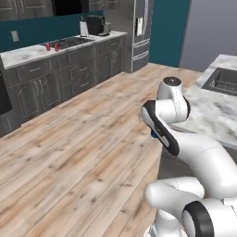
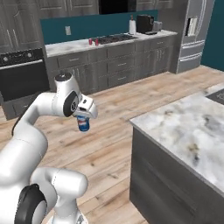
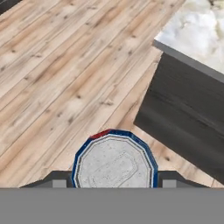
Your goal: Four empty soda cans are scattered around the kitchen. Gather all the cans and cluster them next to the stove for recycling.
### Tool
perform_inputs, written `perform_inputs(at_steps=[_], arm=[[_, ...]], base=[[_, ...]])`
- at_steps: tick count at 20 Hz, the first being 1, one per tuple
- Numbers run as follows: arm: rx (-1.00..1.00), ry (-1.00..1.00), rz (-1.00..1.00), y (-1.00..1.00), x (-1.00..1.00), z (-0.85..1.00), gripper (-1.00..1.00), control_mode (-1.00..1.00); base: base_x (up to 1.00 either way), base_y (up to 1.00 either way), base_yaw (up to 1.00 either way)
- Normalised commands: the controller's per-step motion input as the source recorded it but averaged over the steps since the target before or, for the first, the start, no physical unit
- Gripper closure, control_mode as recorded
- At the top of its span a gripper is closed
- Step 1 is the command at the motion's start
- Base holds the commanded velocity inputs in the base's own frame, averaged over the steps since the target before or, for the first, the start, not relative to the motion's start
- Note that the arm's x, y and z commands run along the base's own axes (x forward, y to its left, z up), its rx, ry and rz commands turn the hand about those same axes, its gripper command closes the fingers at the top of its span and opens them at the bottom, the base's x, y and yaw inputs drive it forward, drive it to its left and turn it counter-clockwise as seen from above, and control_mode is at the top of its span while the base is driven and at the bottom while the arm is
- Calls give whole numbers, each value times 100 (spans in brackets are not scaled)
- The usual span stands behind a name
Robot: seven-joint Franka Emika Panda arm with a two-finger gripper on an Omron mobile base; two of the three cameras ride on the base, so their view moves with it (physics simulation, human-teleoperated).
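I am holding the blue can point(image 2: 83, 124) in my pincer point(image 2: 83, 119), fingers point(image 3: 56, 179) pressing both its sides, silver top facing the hand camera. The can is hanging in the air above the wood floor point(image 1: 78, 152), well apart from any bench.

Room: a wide stretch of floor is lying open between me and the far bench point(image 2: 72, 45). The island point(image 2: 183, 127) is sitting near my right side; its marble corner and dark side panel are showing close to the can in the hand view, so that edge is the nearest thing crowding me. A sink point(image 1: 222, 81) is sitting in the island top further along.

Far bench: the stove point(image 2: 114, 39) is lying flat in it, and two red cans point(image 2: 93, 42) are standing just beside the stove's left end, close to each other. They are not touching. A white cylinder point(image 2: 131, 26) and a black appliance point(image 2: 145, 23) are standing past the stove's right end. The fridge point(image 2: 192, 33) is closing off the bench's right end, and the black oven point(image 2: 24, 74) is sitting at its left end. Dark drawers are running along the bench front.
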Motion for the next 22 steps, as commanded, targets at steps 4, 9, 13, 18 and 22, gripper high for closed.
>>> perform_inputs(at_steps=[4,9,13,18,22], arm=[[0,0,0,0,0,0,100,100],[0,0,0,0,0,0,100,100],[0,0,0,0,0,0,100,100],[0,0,0,0,0,0,100,100],[0,0,0,0,0,0,100,100]], base=[[67,51,16],[72,48,15],[84,41,13],[96,34,10],[100,15,8]])
